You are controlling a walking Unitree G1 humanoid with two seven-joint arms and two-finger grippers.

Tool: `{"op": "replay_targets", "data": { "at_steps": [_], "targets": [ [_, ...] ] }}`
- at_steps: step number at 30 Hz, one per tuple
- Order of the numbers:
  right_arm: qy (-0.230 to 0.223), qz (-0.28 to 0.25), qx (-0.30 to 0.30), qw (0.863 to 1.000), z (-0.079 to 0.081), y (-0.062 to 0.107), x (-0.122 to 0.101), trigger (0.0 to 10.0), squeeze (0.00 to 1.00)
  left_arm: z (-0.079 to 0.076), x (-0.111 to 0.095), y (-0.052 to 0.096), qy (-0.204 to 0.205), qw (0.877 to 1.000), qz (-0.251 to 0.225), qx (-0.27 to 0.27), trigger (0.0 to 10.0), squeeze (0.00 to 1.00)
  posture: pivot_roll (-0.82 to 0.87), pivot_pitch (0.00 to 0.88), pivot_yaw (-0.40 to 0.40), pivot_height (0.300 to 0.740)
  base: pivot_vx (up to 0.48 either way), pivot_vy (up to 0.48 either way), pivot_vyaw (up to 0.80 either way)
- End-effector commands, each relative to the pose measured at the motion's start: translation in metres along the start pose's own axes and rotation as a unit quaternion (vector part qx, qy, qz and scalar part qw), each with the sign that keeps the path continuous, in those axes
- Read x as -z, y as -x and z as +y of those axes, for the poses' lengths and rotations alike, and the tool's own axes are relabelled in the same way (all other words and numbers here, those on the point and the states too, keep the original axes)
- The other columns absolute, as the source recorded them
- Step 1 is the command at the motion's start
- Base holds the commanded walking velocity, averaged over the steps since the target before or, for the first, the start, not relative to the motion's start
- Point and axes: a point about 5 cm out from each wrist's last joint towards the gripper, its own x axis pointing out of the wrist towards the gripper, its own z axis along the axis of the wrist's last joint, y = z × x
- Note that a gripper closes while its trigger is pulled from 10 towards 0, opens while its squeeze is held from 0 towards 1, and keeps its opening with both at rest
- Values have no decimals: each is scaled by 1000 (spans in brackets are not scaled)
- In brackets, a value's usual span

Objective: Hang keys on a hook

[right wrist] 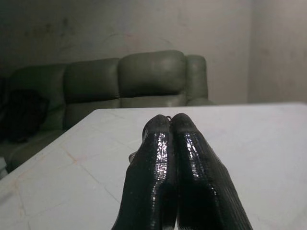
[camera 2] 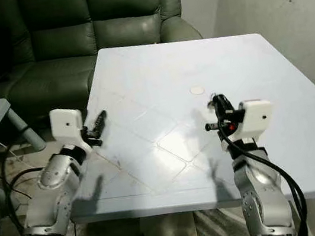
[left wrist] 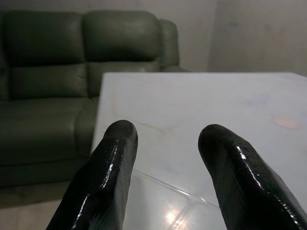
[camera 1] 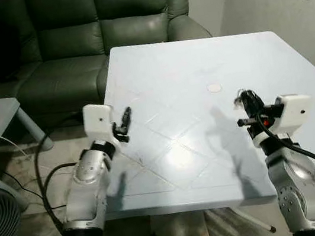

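Dark green leather sofa (camera 1: pixel 91 38) sits behind a big white plastic table w/ diamond-pattern top (camera 2: pixel 157 76), a small pale round disc (camera 1: pixel 214 87) lying near its middle. Left gripper (camera 1: pixel 125 120) hovers over the table's left edge, fingers (left wrist: pixel 103 182) spread apart w/ nothing between. Right gripper (right wrist: pixel 169 125) is above the table's right part, fingers pressed together on small metallic keys (camera 1: pixel 239 99), barely visible at the tips.

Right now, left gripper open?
Yes. In the left wrist view the left gripper has its two black fingers well apart, with the white table showing between them.
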Motion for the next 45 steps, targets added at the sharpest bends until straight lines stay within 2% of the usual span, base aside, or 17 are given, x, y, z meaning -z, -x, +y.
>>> {"op": "replay_targets", "data": {
  "at_steps": [1, 4, 6, 9, 12, 18, 25, 27, 35, 38, 45],
  "targets": [
    [22, -9, -11, 1000, 5, -4, -1, 10000, 0, 5, -8, -3, -3, 1000, -23, -10, 10000, 0, -103, 0, -49, 740, 0, 0, 0],
    [42, 32, 5, 999, 4, -5, 14, 10000, 0, 7, -3, -3, 22, 999, -13, -23, 10000, 0, -98, 0, -52, 740, 0, 0, 0],
    [42, 37, 7, 998, 4, -5, 15, 10000, 0, 7, -2, -3, 23, 999, -11, -24, 10000, 0, -98, 0, -52, 740, 0, 0, 0],
    [52, 54, 14, 997, 5, -6, 20, 10000, 0, 13, 8, -3, 42, 998, 21, -45, 10000, 0, -96, 0, -57, 740, 0, 0, 0],
    [66, 69, 18, 995, 7, -8, 23, 10000, 0, 18, 8, -4, 43, 998, 20, -52, 10000, 0, -97, 0, -57, 740, 0, 0, 0],
    [91, 67, 23, 993, 7, -12, 25, 10000, 0, 23, 2, -10, 38, 998, 5, -56, 10000, 0, -99, 0, -54, 740, 0, 0, -452],
    [90, 62, 29, 994, 6, -17, 23, 10000, 0, 22, -3, -15, 42, 998, -8, -42, 10000, 0, -101, 0, -49, 740, 0, 0, -741],
    [92, 59, 27, 994, 7, -18, 23, 10000, 0, 20, -4, -14, 24, 999, -11, -28, 10000, 0, -100, 0, -49, 740, 0, 0, -744],
    [96, 58, 25, 993, 9, -19, 24, 10000, 0, 26, -8, -14, 12, 999, -26, -37, 10000, 0, -95, 0, -47, 740, 0, 0, -744],
    [99, 57, 22, 993, 10, -20, 24, 10000, 0, 27, -9, -14, 25, 999, -30, -35, 10000, 0, -95, 0, -47, 740, 0, 0, -740],
    [107, 56, 22, 992, 11, -19, 24, 10000, 0, 29, -9, -13, 27, 998, -33, -40, 10000, 0, -101, 0, -46, 740, 0, 0, -744]
  ]
}}
